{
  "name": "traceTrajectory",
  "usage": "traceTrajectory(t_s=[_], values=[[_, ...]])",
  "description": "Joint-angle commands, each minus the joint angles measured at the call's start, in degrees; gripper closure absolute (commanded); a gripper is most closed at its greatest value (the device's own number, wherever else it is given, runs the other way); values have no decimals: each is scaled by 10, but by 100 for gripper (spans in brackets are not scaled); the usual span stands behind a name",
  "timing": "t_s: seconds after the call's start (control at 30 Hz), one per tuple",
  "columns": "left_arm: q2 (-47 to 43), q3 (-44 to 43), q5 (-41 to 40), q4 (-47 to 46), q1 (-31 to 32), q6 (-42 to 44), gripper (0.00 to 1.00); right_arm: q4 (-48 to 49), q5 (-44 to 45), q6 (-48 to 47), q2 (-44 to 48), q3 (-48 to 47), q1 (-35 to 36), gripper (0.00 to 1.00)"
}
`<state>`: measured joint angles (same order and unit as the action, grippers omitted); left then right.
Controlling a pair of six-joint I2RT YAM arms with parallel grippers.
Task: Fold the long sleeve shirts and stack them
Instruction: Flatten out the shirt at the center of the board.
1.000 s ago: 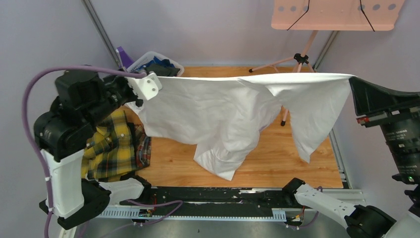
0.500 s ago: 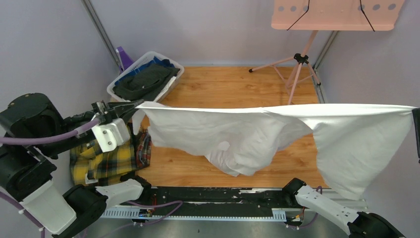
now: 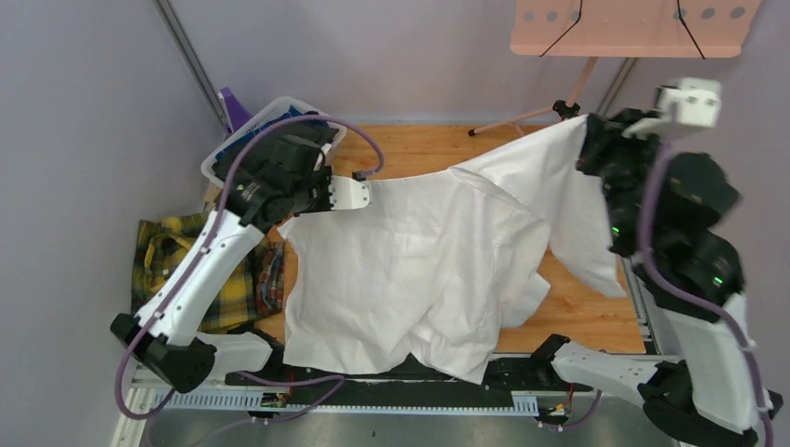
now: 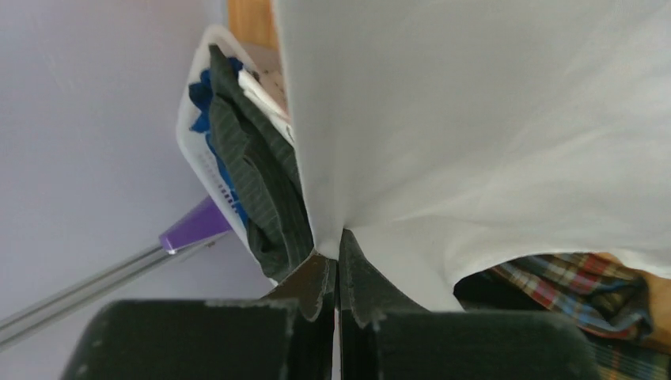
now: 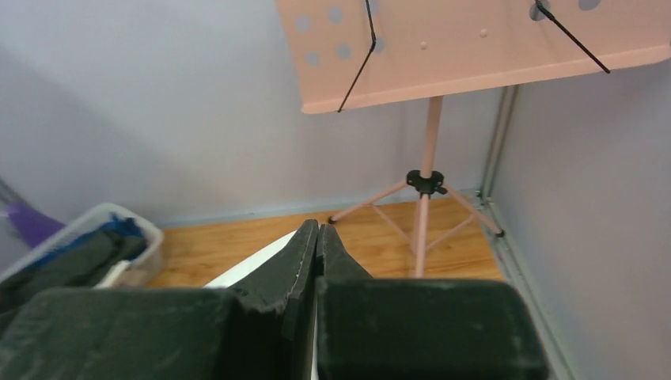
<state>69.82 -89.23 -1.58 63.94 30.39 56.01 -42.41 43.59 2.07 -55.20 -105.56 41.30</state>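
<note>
A large white long sleeve shirt hangs stretched between both grippers, and its lower part drapes down to the table's near edge. My left gripper is shut on the shirt's left corner, seen close up as white cloth pinched in the left gripper. At the far right, my right gripper is shut on the other corner. In the right wrist view only a sliver of white cloth shows beside the right gripper. The yellow-and-green plaid shirt lies crumpled at the left and also shows as a plaid patch.
A white bin of dark clothes stands at the far left, partly behind the left arm, and the bin shows close up. A pink music stand stands at the back right, its tripod on the wooden tabletop.
Both arms have swung away from the near edge toward the far side. The white shirt, held stretched up high before, now hangs lower and drapes over the table to its near edge.
</note>
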Motion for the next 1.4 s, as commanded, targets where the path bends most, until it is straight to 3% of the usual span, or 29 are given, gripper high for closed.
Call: traceTrajectory(t_s=[0.0, 0.1, 0.23, 0.3, 0.33, 0.37, 0.47, 0.5, 0.57, 0.67, 0.7, 0.77, 0.87, 1.07, 1.2, 1.37], values=[[44, 78, -162, -206, -5, 75, 100, 119, 22, -79, -80, 36, -66, 100], [115, 89, -201, -315, -5, 83, 100, 94, -58, -17, -153, 46, -160, 100], [187, 101, -245, -431, -5, 98, 100, 99, -63, 14, -252, 38, -190, 100], [221, 109, -270, -484, -5, 113, 93, 99, -78, 31, -292, 18, -190, 100], [240, 112, -284, -505, -5, 118, 76, 97, -90, 41, -309, 8, -189, 100], [247, 119, -287, -512, -5, 120, 67, 94, -98, 58, -325, -1, -187, 100], [248, 148, -282, -538, -6, 121, 7, 79, -133, 85, -386, -31, -181, 100], [243, 165, -278, -542, -5, 117, 2, 78, -157, 88, -407, -41, -180, 93], [217, 178, -263, -537, -5, 101, 0, 64, -178, 97, -458, -59, -179, 74], [140, 172, -204, -419, -3, 49, 0, 1, -153, 115, -525, -112, -166, 50], [121, 168, -151, -352, -3, 22, 0, -10, -123, 114, -522, -104, -149, 43], [64, 177, -57, -248, -3, -4, 0, -11, -87, 115, -488, -48, -119, 32], [-22, 251, 29, -162, -3, -1, 0, -12, -81, 137, -396, 80, -67, 7], [-121, 410, 58, -97, -29, 50, 0, -82, -119, 245, -209, 303, 141, 1], [-130, 467, 81, -85, -74, 81, 0, -141, -192, 385, -158, 424, 281, 1], [-98, 493, 82, -86, -94, 95, 0, -168, -237, 519, -146, 496, 376, 1]])
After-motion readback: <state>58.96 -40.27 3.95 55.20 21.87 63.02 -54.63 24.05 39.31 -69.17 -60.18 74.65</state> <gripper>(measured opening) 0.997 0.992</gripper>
